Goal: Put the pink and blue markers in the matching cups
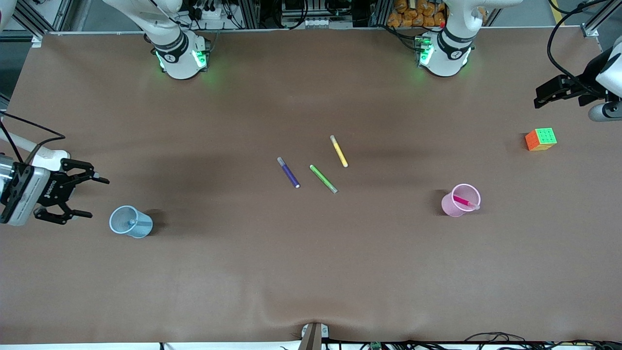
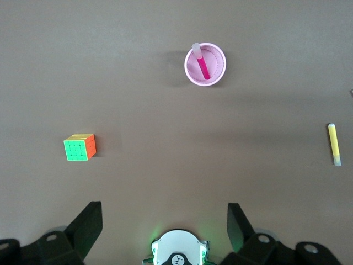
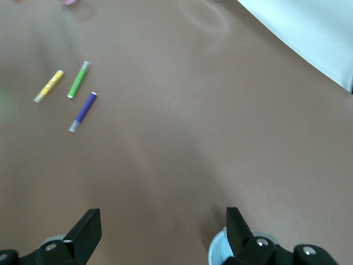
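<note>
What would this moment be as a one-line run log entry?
pink marker in pink cup | blue marker in blue cup | both jaws open, empty

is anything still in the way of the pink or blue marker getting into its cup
Nothing visible does: both already sit in their cups. The pink marker leans in the pink cup, and a blue marker tip shows in the blue cup. The left gripper and right gripper hang open, empty.

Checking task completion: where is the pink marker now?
In the front view, the pink marker stands tilted inside the pink cup, toward the left arm's end of the table, nearer the camera than the cube.
</note>
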`<state>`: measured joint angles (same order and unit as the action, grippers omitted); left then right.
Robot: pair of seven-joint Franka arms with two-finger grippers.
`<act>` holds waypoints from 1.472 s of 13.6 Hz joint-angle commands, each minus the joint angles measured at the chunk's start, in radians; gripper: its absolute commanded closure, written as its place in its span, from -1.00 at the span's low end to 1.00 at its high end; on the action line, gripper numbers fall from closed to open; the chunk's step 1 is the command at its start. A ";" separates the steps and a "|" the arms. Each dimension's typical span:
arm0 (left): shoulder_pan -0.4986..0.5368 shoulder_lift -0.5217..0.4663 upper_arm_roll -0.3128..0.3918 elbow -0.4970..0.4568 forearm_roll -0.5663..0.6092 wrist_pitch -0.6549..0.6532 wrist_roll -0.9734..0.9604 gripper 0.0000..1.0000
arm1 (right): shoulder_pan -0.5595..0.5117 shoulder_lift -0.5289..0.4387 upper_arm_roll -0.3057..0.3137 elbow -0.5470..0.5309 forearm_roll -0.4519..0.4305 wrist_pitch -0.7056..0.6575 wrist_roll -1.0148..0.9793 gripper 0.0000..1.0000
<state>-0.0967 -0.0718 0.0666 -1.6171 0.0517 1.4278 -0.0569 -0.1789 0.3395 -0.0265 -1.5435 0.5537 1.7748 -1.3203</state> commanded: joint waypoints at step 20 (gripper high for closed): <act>0.002 -0.105 -0.011 -0.103 -0.016 0.043 0.022 -1.00 | 0.111 -0.366 0.000 -0.072 -0.486 -0.277 1.232 -1.00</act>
<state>-0.0978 -0.1662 0.0577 -1.7179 0.0516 1.4568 -0.0528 -0.1065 0.0203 -0.0216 -1.5832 0.1057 1.5162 -0.1819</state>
